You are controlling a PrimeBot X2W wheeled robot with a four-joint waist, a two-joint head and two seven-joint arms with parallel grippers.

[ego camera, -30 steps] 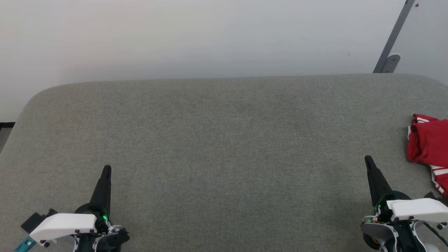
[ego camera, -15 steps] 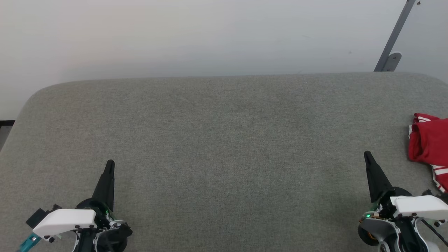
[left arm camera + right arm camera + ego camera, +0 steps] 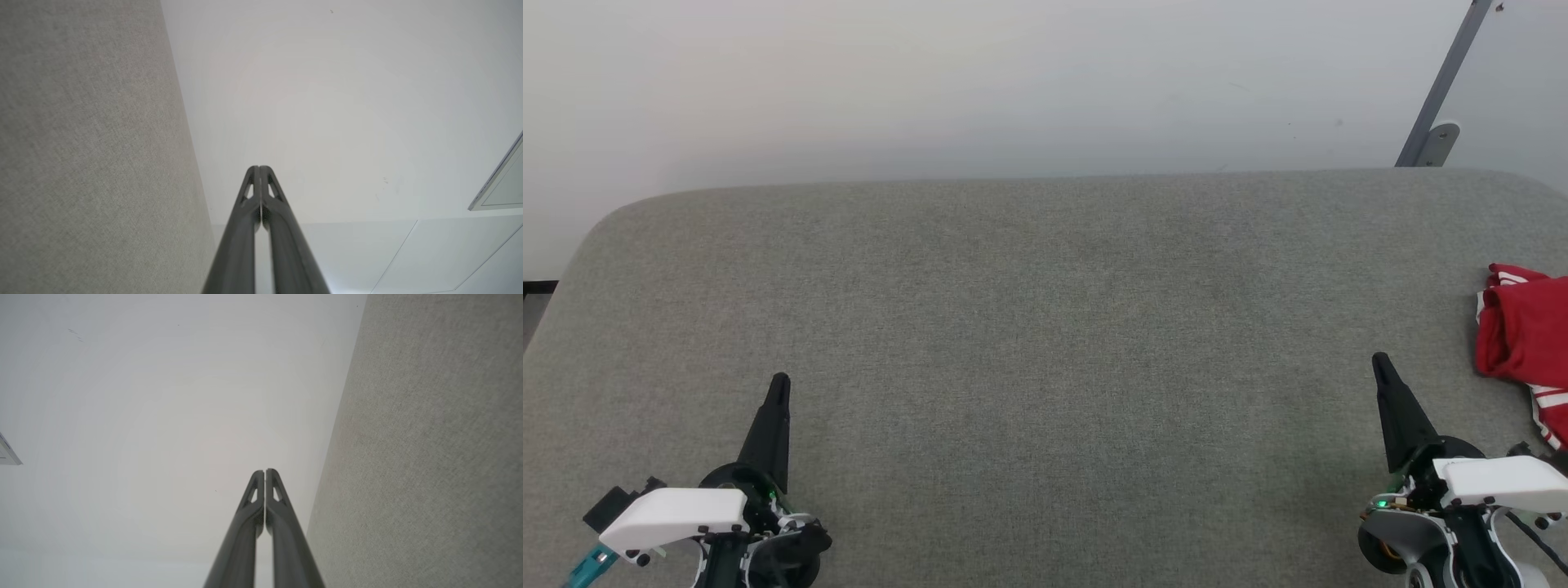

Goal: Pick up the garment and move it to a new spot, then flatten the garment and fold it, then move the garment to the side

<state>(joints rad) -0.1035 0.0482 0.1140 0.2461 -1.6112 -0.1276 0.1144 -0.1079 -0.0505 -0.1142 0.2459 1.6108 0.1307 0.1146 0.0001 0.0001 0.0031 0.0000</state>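
The bright red thin sports garment [image 3: 1523,335] with red-and-white striped trim is lying bunched at the right edge of the head view, a little below mid-height. It is resting on the grey woven fabric surface [image 3: 1045,327], and the frame edge is cutting part of it off.

The left gripper [image 3: 779,380] is showing at the lower left of that view. Its two long dark fingers are pointing up the frame and pressing together into one point, clenched on nothing. The right gripper [image 3: 1378,359] is sitting at the lower right, likewise clenched and empty. Its tip is lying to the lower left of the garment, near it but apart.

In the left wrist view the left gripper [image 3: 259,168] is rising from the bottom middle with its tips meeting. The fabric surface [image 3: 81,143] is filling the left of the frame, and the pale wall [image 3: 347,102] is taking up the right. In the right wrist view the right gripper [image 3: 264,472] is closing the same way, with the fabric [image 3: 429,437] on the right.

A grey metal bar [image 3: 1441,90] is slanting across the upper right of the head view.
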